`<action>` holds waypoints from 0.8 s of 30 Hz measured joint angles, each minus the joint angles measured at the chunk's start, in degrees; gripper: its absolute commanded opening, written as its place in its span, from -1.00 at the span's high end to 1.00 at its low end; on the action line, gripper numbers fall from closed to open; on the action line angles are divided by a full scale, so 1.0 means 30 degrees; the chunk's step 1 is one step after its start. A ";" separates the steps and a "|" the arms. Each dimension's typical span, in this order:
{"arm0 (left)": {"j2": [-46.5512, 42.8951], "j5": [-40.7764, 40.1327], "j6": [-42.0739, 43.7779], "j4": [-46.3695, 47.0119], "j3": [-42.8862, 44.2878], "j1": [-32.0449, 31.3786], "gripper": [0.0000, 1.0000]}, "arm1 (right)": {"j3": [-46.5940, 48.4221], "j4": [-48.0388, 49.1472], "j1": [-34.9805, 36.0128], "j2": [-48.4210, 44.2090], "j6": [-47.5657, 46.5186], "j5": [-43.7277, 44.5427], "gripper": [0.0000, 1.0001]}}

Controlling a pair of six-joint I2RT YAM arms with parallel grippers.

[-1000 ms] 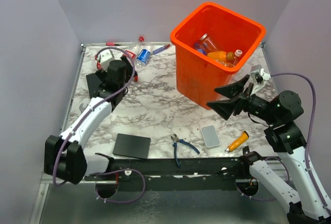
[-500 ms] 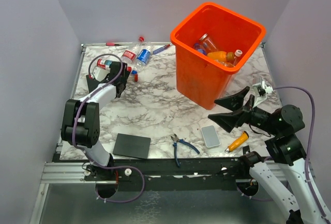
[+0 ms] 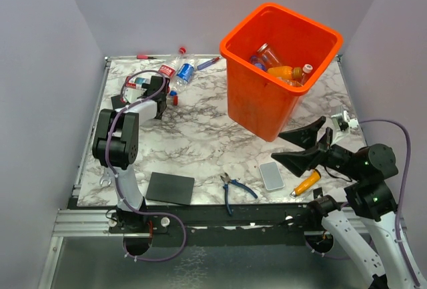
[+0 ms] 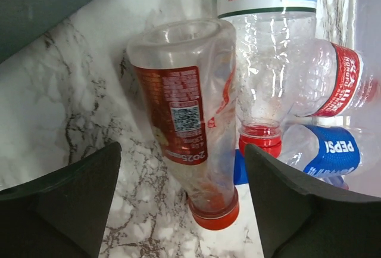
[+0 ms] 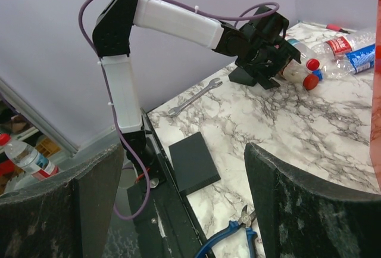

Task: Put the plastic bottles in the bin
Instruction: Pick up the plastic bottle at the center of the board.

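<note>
The orange bin (image 3: 257, 95) stands at the back right with several bottles (image 3: 285, 71) inside. Loose bottles (image 3: 180, 69) lie at the back left. In the left wrist view a clear red-labelled, red-capped bottle (image 4: 190, 133) lies on the marble between my open left gripper's (image 4: 183, 151) fingers, untouched. Beside it lie a white-labelled bottle (image 4: 265, 43), a red-banded one (image 4: 342, 79) and a blue Pepsi one (image 4: 327, 151). My left gripper (image 3: 167, 99) is low over that cluster. My right gripper (image 3: 277, 145) is open and empty, in the air in front of the bin.
Blue-handled pliers (image 3: 237, 189), a small grey box (image 3: 271, 176) and an orange-handled tool (image 3: 305, 182) lie near the front edge. A black pad (image 3: 170, 187) lies front left, a wrench (image 5: 196, 97) by the left edge. Pens (image 3: 147, 57) lie along the back.
My left arm has stretched out and its gripper has gone down around the red-labelled bottle at the back left. My right gripper has drawn back from the bin toward the front right.
</note>
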 measured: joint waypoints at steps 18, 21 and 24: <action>-0.1115 0.0095 0.0102 0.1887 -0.2280 0.0000 0.55 | -0.0044 -0.0546 0.0000 -0.0554 0.0262 0.0627 -0.71; -0.3585 0.0998 0.0379 0.2106 -0.4466 -0.0160 0.58 | -0.0044 -0.0415 0.0000 -0.0299 0.0656 0.0590 -0.70; -0.7082 0.1450 0.0787 0.2178 -0.6346 -0.0743 0.60 | -0.0044 0.0350 0.0000 0.0699 0.1311 0.0291 -0.68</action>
